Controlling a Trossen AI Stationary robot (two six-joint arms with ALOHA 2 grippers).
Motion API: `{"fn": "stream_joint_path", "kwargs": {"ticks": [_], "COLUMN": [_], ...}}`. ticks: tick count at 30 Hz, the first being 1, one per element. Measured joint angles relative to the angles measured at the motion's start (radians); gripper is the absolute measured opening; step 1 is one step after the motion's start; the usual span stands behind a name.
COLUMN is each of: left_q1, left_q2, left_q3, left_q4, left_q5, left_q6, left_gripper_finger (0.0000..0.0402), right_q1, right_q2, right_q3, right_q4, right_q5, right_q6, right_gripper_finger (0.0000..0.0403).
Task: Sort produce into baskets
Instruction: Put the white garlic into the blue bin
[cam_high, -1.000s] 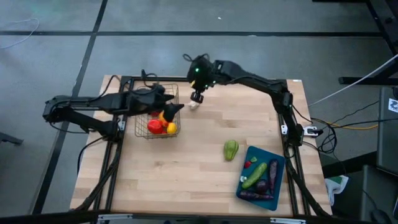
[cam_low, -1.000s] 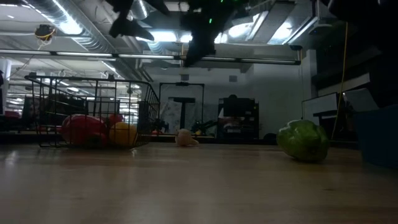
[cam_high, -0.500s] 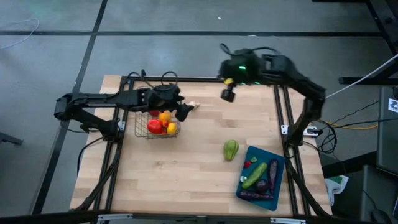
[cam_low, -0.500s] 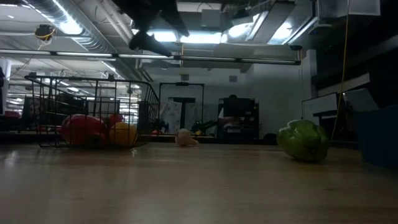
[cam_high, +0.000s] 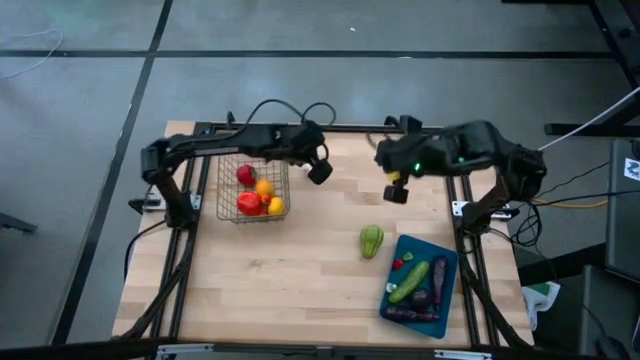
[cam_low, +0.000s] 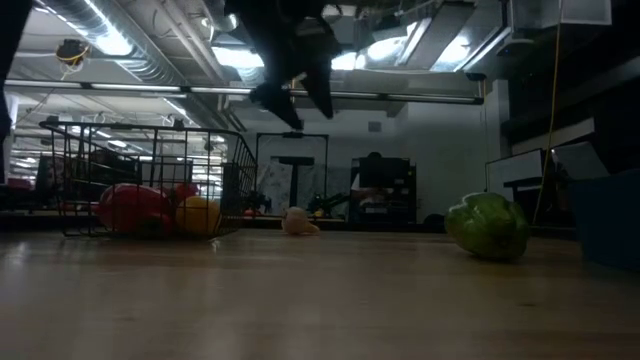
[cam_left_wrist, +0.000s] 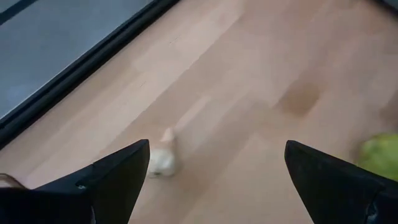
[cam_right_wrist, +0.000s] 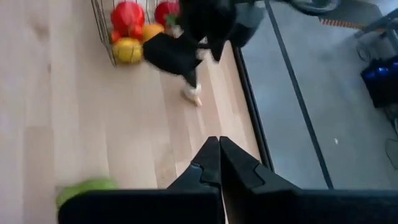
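Left gripper (cam_high: 319, 172): spread, we see it above the garlic (cam_left_wrist: 160, 159), which the high view hides.
Right gripper (cam_right_wrist: 219, 147): pressed together, at 3 o'clock of the left.
Pepper (cam_high: 371, 240): at 11 o'clock of the tray (cam_high: 440, 296).
Basket (cam_high: 228, 196): we count 5 fruits.

Wooden table (cam_high: 300, 270) holds wire basket (cam_high: 222, 195), tray (cam_high: 445, 290) (teal), pepper (cam_high: 371, 240), garlic (cam_low: 295, 221).
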Motion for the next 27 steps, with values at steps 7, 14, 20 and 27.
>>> {"fn": "stream_joint_path", "kwargs": {"ticks": [7, 14, 20, 27], "left_q1": [0.066, 0.114, 0.12, 0.113], "left_q2": [0.14, 0.233, 0.262, 0.284], "left_q3": [0.066, 0.066, 0.065, 0.066], "left_q4": [-0.066, -0.128, -0.131, -0.122], "left_q5": [0.004, 0.033, 0.037, 0.039], "left_q6": [0.05, 0.031, 0.119, 0.248], "left_gripper_finger": [0.037, 0.037, 0.037, 0.037], "right_q1": [0.046, 0.042, 0.042, 0.027], "right_q2": [-0.143, -0.349, -0.441, -0.448], "right_q3": [-0.332, -0.784, -1.052, -1.216], "right_q4": [0.085, 0.38, 0.618, 0.771], "right_q5": [0.068, 0.071, 0.037, -0.061], "right_q6": [0.12, 0.168, 0.168, 0.169], "right_gripper_finger": [0.0001, 0.0001, 0.0001, 0.0001]}}
